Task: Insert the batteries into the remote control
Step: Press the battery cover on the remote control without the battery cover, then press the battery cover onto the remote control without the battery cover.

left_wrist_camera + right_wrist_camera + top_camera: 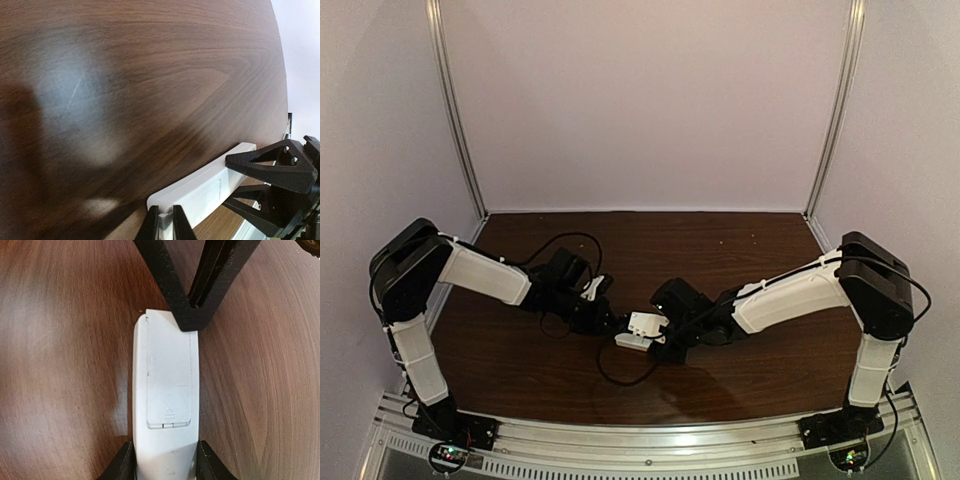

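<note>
One remote control (165,450) is lying back-up in the middle of the table (720,250), cover plate (169,385) on, bare wood stretching all around. Two grippers are meeting at it: the right gripper (165,467) is clamping one end by both long sides; the left gripper (166,225) has its jaws pinched to a slit, tips touching the opposite end.

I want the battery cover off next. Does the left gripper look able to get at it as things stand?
Probably yes. The cover faces up with nothing on it, the left gripper sits at its far end, and the right gripper holds the remote at the other end only.
</note>
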Robot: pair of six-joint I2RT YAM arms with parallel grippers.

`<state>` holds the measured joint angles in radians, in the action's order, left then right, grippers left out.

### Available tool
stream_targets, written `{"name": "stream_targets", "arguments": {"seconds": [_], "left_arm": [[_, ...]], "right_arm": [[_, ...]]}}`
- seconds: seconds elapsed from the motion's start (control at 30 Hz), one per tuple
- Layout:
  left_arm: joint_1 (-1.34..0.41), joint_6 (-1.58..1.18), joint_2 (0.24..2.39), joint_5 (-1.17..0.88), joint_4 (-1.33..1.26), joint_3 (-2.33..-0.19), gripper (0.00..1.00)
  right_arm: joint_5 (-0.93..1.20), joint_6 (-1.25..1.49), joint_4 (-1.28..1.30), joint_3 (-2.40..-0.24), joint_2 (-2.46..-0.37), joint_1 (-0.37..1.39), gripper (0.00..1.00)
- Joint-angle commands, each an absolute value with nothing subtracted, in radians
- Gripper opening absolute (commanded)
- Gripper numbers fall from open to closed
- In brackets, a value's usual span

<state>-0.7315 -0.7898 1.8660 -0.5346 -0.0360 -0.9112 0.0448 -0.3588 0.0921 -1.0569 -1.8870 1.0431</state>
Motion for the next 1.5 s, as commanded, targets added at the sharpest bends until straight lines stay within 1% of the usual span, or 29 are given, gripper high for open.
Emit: {"name": "stream_targets", "arguments": {"seconds": [0.0,0.17,0.3,0.4,0.53,0.73,0.87,0.97,1.07,1.2,1.23,1.37,1.47], "left_arm": [[-0.873,-0.792,1.973,-0.724,-0.234,-0.901,0.0],[-0.872,-0.79,1.966,-0.707,-0.215,-0.888,0.0],[-0.833,-0.798,1.945,-0.685,-0.216,-0.862,0.0],[-0.815,-0.752,1.926,-0.639,-0.147,-0.889,0.01],[-0.811,-0.714,1.92,-0.61,-0.081,-0.923,0.09],[-0.776,-0.706,1.902,-0.604,-0.079,-0.913,0.16],[-0.773,-0.694,1.896,-0.602,-0.068,-0.919,0.24],[-0.773,-0.688,1.894,-0.603,-0.063,-0.92,0.33],[-0.772,-0.683,1.892,-0.602,-0.063,-0.92,0.4],[-0.764,-0.687,1.878,-0.585,-0.057,-0.915,0.45],[-0.757,-0.69,1.87,-0.58,-0.06,-0.911,0.45],[-0.73,-0.689,1.833,-0.568,-0.07,-0.892,0.49],[-0.717,-0.672,1.813,-0.568,-0.065,-0.892,0.53]], "right_arm": [[0.005,-0.341,-0.059,-1.042,-1.935,1.045,0.0],[-0.007,-0.35,-0.059,-1.041,-1.938,1.045,0.0],[-0.025,-0.361,-0.04,-1.013,-1.926,1.044,0.0],[-0.025,-0.362,-0.028,-1.001,-1.915,1.045,0.0],[-0.026,-0.369,-0.017,-0.998,-1.914,1.043,0.0],[-0.022,-0.372,-0.007,-0.997,-1.917,1.042,0.0],[-0.019,-0.372,-0.007,-0.999,-1.917,1.04,0.0],[-0.019,-0.37,-0.007,-0.999,-1.92,1.04,0.0],[-0.017,-0.37,0.014,-1.004,-1.924,1.04,0.0],[-0.014,-0.369,0.02,-1.006,-1.925,1.039,0.0],[-0.015,-0.366,0.022,-1.006,-1.925,1.039,0.03],[-0.014,-0.36,0.028,-1.007,-1.922,1.039,0.29],[-0.012,-0.354,0.026,-1.003,-1.913,1.039,0.47]]}}
